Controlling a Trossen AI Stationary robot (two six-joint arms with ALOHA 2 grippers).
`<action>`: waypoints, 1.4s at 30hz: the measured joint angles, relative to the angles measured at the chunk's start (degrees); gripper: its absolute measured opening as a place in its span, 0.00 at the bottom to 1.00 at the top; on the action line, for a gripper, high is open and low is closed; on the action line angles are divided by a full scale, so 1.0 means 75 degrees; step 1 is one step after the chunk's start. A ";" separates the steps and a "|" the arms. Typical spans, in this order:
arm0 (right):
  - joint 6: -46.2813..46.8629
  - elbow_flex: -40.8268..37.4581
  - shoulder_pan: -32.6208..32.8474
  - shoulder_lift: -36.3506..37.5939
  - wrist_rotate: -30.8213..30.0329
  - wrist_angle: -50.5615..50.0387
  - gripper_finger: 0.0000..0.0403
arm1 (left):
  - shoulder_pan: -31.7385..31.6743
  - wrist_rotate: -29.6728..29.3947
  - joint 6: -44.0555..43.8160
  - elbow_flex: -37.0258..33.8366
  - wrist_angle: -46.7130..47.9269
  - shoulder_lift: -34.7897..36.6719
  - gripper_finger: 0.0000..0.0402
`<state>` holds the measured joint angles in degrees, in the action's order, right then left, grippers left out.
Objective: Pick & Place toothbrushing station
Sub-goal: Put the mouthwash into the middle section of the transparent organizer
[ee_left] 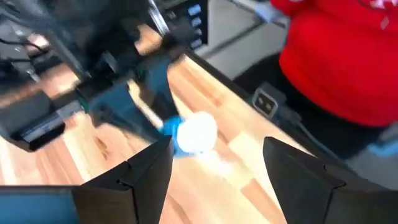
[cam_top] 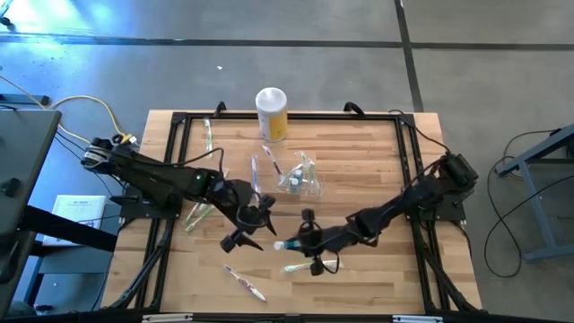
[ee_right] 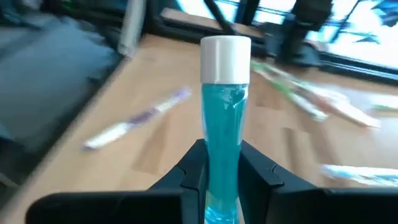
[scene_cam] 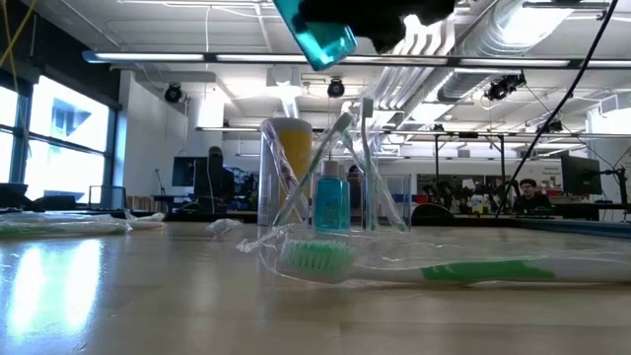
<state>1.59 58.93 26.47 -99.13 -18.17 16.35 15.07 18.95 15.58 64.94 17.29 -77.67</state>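
Observation:
My right gripper [cam_top: 296, 242] is shut on a small clear bottle of teal liquid [ee_right: 224, 118] with a white cap [cam_top: 280, 244], held above the table's middle front. The bottle also shows high in the low view [scene_cam: 325, 39]. My left gripper [cam_top: 258, 222] hangs open just left of the cap; in the left wrist view [ee_left: 217, 168] the cap shows between its fingers. The clear holder [cam_top: 300, 175] stands on the table farther back with a toothbrush and another teal bottle [scene_cam: 331, 197] in it. A wrapped green toothbrush [scene_cam: 414, 266] lies flat under the right gripper. My right gripper pinches the bottle's teal body [ee_right: 222, 177] between its two fingers, at the end away from the cap. The bottle runs along the fingers, its cap [ee_right: 225, 59] pointing away from the gripper toward the table's left. It is lifted clear of the table.
A yellow canister with a white top [cam_top: 272, 112] stands at the far edge. More wrapped toothbrushes lie about: a pink one [cam_top: 244, 282] near the front, others at the left [cam_top: 201, 215] and beside the holder [cam_top: 269, 163]. A person in red [ee_left: 336, 56] is at the table's front edge.

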 joint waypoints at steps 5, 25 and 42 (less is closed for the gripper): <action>-0.0495 0.0001 0.0476 0.0105 -0.1747 0.0145 0.12 | -0.0009 -0.0292 -0.0635 -0.0883 -0.1451 -0.0009 0.60; -0.2524 -0.0011 0.0764 0.0096 -0.3259 0.2737 0.12 | 0.0039 -0.1438 -0.1318 -0.3536 -0.7778 -0.0353 0.60; -0.2306 -0.0011 0.0354 0.0093 -0.2594 0.2886 0.12 | 0.0044 -0.2577 -0.1073 -0.3298 -0.9109 -0.1145 0.60</action>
<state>-15.70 58.85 29.13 -98.43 -37.62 37.99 15.40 -0.38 7.53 40.21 -51.02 -86.26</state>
